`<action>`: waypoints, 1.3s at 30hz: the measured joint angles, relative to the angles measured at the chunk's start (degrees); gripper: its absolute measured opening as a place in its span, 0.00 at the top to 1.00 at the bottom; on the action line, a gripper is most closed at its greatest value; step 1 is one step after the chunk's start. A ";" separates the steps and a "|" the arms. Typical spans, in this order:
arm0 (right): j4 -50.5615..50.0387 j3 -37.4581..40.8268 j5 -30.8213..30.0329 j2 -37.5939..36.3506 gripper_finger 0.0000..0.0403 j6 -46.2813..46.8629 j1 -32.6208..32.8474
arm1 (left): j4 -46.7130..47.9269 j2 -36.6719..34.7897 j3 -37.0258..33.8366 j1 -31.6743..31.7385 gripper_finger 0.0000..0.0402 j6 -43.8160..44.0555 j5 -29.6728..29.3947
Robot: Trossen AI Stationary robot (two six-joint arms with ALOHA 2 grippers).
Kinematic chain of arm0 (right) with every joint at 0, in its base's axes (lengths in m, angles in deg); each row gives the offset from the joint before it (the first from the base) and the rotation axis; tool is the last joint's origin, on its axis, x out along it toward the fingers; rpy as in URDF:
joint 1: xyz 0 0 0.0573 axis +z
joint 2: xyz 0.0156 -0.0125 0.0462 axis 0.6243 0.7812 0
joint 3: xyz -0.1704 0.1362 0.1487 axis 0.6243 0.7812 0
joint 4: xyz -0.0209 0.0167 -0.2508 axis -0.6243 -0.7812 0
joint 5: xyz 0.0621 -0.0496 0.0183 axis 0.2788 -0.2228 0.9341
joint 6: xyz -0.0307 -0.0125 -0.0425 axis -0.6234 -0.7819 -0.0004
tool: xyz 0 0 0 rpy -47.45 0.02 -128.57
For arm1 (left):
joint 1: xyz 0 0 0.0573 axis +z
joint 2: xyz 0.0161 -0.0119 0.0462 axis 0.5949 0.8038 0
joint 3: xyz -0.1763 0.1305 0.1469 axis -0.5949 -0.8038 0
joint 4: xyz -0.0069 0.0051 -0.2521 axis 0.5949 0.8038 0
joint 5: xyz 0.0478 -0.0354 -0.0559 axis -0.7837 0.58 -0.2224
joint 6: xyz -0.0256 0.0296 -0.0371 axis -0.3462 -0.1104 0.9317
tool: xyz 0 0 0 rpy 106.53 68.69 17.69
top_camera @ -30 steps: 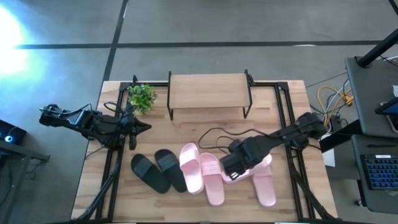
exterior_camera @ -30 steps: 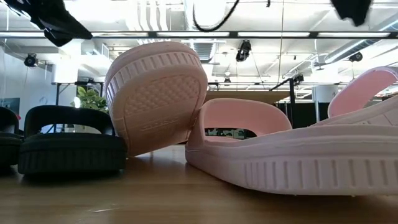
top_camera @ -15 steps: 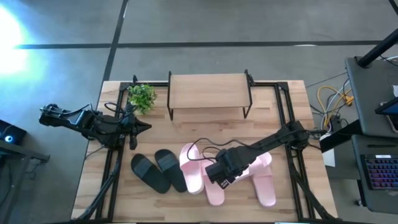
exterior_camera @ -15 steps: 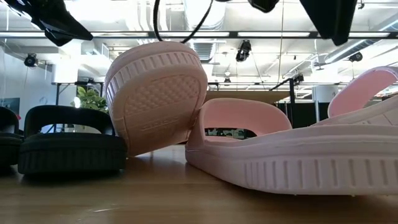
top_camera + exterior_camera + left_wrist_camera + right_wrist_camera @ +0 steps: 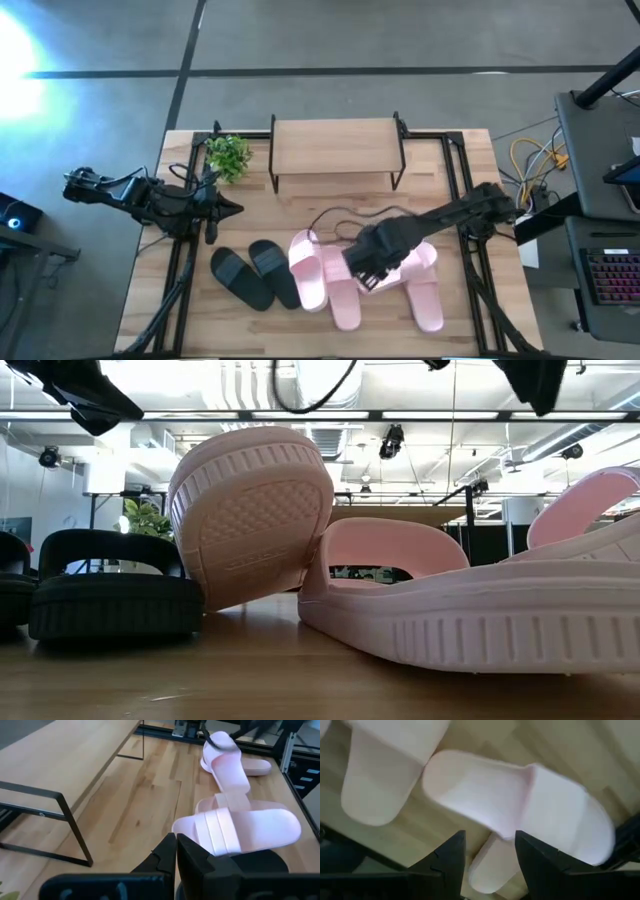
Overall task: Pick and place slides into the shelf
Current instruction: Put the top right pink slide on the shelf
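Observation:
Several light pink slides (image 5: pixel 330 285) lie in a loose group on the table's near half, with two black slides (image 5: pixel 255 275) to their left. In the low view one pink slide (image 5: pixel 250 520) is tipped up with its sole toward the camera and leans on its neighbour (image 5: pixel 470 600). The shelf (image 5: pixel 335 148) stands at the far middle, its top board bare. My right gripper (image 5: pixel 365 265) hangs open above the pink group, pointing down; a pink slide (image 5: pixel 520 805) lies below its spread fingers (image 5: pixel 451 857), untouched. My left gripper (image 5: pixel 176 851) waits shut at the table's left.
A small green plant (image 5: pixel 228 155) stands left of the shelf. Black frame rails (image 5: pixel 180 270) run along both table sides, and a dark cable (image 5: pixel 340 215) loops over the board between the shelf and the slides. Bare wood (image 5: pixel 300 210) lies in front of the shelf.
My right gripper swung over the pink slides toward the table's near left, then came back a little to the right and far side, staying open and pointing down. The slides have not moved.

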 joint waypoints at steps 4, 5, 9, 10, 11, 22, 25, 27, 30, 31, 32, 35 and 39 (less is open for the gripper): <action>0.61 7.33 -0.40 -9.10 0.62 6.08 -0.93 | -0.08 -0.02 0.00 0.00 1.00 0.14 0.02; 1.40 9.77 -0.36 -11.74 0.63 8.02 -0.94 | -0.09 -0.02 0.00 0.00 1.00 0.35 0.02; 12.66 21.66 -0.40 -23.11 0.63 17.22 -0.92 | -0.09 -0.02 -0.02 0.00 1.00 1.35 0.04; 16.83 24.94 -0.42 -26.03 0.63 19.29 -0.90 | -0.09 -0.02 -0.02 0.00 1.00 1.36 0.04; 20.58 28.27 -0.59 -28.75 0.63 21.12 -0.90 | -0.09 -0.02 -0.02 0.00 1.00 1.36 0.04; 32.04 51.35 -0.35 -45.65 0.63 32.79 -0.64 | -0.09 -0.02 -0.02 0.00 1.00 1.54 0.04; 32.90 54.48 0.09 -48.21 0.63 33.93 -0.64 | -0.12 -0.02 -0.02 0.00 1.00 1.55 0.04; 34.84 56.48 0.22 -49.87 0.63 34.42 -0.64 | -0.12 -0.02 -0.02 0.00 1.00 1.55 0.02; 38.15 59.60 1.69 -51.63 0.63 35.07 -0.64 | -0.14 -0.02 -0.02 0.00 1.00 1.55 0.01; 38.17 60.54 2.75 -51.84 0.63 35.31 -0.64 | -0.14 -0.02 -0.02 0.00 1.00 1.55 0.02; 38.33 61.44 3.93 -51.88 0.63 35.45 -0.64 | -0.14 -0.02 -0.02 0.00 1.00 1.55 0.01; 41.85 63.90 6.06 -51.88 0.63 35.43 -0.64 | -0.14 0.00 -0.02 0.00 1.00 1.53 0.00; 50.08 66.39 5.90 -51.87 0.63 34.88 -0.68 | -0.14 0.00 -0.02 0.00 1.00 1.53 -0.01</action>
